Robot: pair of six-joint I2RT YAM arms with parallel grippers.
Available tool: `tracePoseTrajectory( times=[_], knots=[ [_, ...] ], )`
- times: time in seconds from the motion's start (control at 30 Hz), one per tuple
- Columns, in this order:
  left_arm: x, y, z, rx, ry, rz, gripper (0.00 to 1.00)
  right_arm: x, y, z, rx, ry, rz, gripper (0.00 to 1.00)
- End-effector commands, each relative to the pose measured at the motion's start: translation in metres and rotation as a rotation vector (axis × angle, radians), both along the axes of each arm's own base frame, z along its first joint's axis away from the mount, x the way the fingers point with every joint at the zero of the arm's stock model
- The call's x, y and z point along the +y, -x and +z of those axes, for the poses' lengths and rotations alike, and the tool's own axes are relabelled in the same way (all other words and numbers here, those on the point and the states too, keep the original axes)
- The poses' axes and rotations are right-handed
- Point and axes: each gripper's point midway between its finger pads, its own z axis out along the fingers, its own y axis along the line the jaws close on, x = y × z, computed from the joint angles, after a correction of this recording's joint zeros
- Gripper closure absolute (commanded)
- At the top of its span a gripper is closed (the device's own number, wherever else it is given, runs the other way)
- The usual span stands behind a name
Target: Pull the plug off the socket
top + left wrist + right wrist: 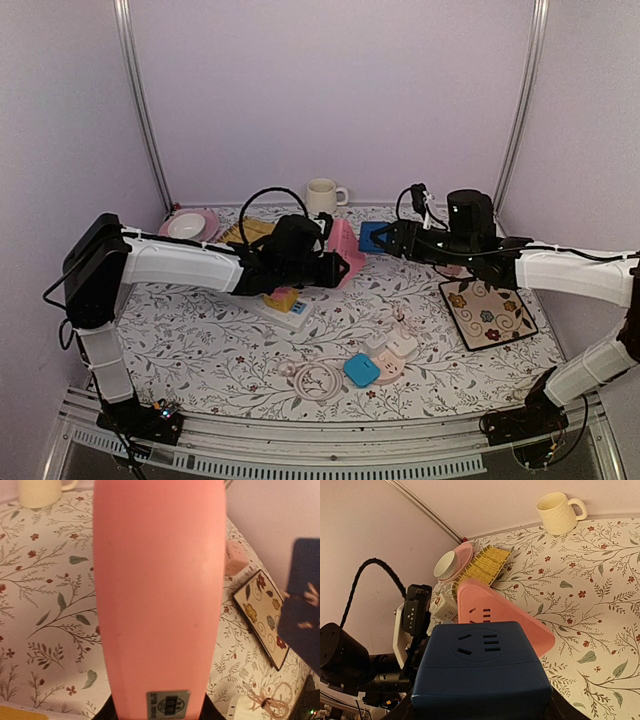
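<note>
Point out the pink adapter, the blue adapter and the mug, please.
pink adapter (157,590), left wrist view, flat side
blue adapter (480,682), right wrist view, near side
mug (320,196), top external view, body

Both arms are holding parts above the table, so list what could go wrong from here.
1. The left gripper grips the pink socket by one end only. If it slips, the socket could fall on or near the white power strip.
2. The right gripper holds the blue adapter close beside the pink socket. A careless move could knock the two together or bump the arms.
</note>
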Motion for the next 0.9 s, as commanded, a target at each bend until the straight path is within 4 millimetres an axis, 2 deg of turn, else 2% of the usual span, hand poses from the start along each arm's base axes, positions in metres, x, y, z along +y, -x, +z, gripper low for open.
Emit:
tracePoseTrajectory(
  times=[0.0,0.1,0.2,0.33,0.5,0.6,0.83,0.87],
  knots=[
    [0.024,-0.036,-0.005,-0.002,-0.018,0.135,1.0,0.023,0.01,0.037,-0.097,-0.005,0.036,0.96],
    [0.02,-0.037,-0.007,0.0,-0.017,0.13,1.0,0.022,0.008,0.031,-0.096,0.028,0.02,0.96],
    [0.022,-0.037,-0.006,-0.002,-0.022,0.135,1.0,0.01,0.002,0.028,-0.097,0.06,-0.012,0.96],
    [0.022,-0.04,-0.004,-0.01,-0.028,0.136,1.0,-0.008,-0.003,0.035,-0.086,0.016,-0.014,0.96],
    [0.016,-0.044,-0.004,-0.012,-0.032,0.126,1.0,0.0,0.001,0.045,-0.096,0.005,0.006,0.96],
    [0.014,-0.046,-0.005,-0.013,-0.035,0.124,1.0,0.004,0.001,0.043,-0.104,0.037,0.001,0.96],
    [0.015,-0.052,-0.001,-0.022,-0.041,0.132,1.0,-0.023,-0.006,0.055,-0.126,0.028,-0.046,0.96],
    [0.014,-0.053,-0.013,-0.008,-0.061,0.131,1.0,-0.027,-0.006,0.056,-0.127,0.024,-0.052,0.96]
  ],
)
